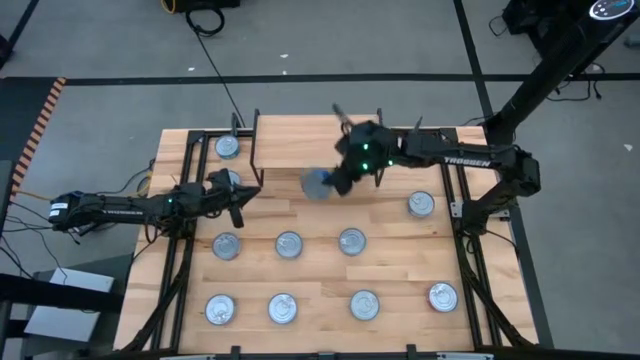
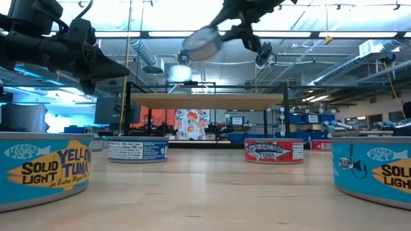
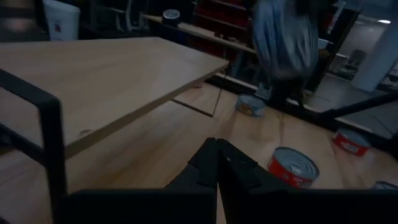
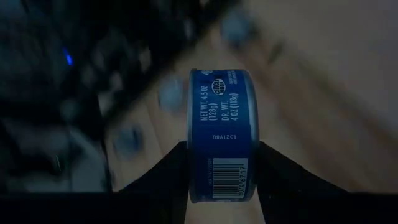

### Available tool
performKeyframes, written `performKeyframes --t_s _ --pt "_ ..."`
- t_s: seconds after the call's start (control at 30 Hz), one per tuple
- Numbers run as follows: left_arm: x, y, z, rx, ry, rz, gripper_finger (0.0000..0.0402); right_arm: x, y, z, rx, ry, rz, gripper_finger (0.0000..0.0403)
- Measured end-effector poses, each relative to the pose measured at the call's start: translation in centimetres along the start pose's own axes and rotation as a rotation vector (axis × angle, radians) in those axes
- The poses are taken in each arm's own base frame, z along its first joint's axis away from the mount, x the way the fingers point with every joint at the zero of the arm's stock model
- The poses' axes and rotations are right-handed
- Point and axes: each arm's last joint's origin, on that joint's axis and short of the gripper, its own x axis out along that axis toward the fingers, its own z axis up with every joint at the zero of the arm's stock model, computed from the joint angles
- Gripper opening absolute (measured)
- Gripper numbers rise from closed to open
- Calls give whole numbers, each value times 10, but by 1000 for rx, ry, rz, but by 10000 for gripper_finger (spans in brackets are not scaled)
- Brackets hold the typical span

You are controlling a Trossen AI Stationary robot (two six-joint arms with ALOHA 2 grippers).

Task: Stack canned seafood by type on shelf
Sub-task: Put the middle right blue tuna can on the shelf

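The right tool (image 1: pixel 335 183) is up in the air above the surface (image 1: pixel 320 270), near the front right part of the shelf (image 1: pixel 300 135), and its two fingers are closed on a can with a dark blue label (image 4: pixel 222 134). In the right wrist view the can stands between the dark fingers, which press on its flat silver ends, so the label with small white print and a barcode faces the camera. In the low view this held can (image 2: pixel 200 43) hangs higher than the light wooden top of the shelf (image 2: pixel 205 100) and is tilted. The left tool (image 1: pixel 237 200) hovers well above the surface just in front of the left corner of the shelf, with its fingers (image 3: pixel 214 165) pressed together and nothing between them. One can (image 1: pixel 227 147) lies beside the shelf at the far left, and another one (image 1: pixel 226 179) is just beside the left tool. On the open surface a can (image 1: pixel 421 204) rests alone at the right, three cans (image 1: pixel 289 243) lie in a middle row, and four cans (image 1: pixel 283 308) lie in the near row. In the low view the near cans are light blue with yellow tuna lettering (image 2: pixel 42 168), and a red one (image 2: pixel 274 151) stands farther back.
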Motion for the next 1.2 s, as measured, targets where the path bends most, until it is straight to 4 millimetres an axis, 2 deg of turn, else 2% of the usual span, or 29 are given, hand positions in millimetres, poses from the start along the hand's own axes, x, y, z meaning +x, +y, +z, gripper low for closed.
performKeyframes --t_s 0.23,0.43,0.57,0.67,0.93,1.2 --pt "0 0 2 -7 -25 -1 7 -7 -30 40 169 -300 -60 147" --pt "0 0 3 46 -31 8 7 17 -75 51 337 -272 -135 147" --pt "0 0 3 45 -37 19 7 29 -92 53 389 -249 -146 147" --pt "0 0 3 44 -39 21 7 34 -99 53 406 -231 -150 147" --pt "0 0 4 42 -44 20 7 35 -100 51 413 -213 -160 149" --pt "0 0 4 42 -44 20 7 34 -103 49 413 -213 -221 233"
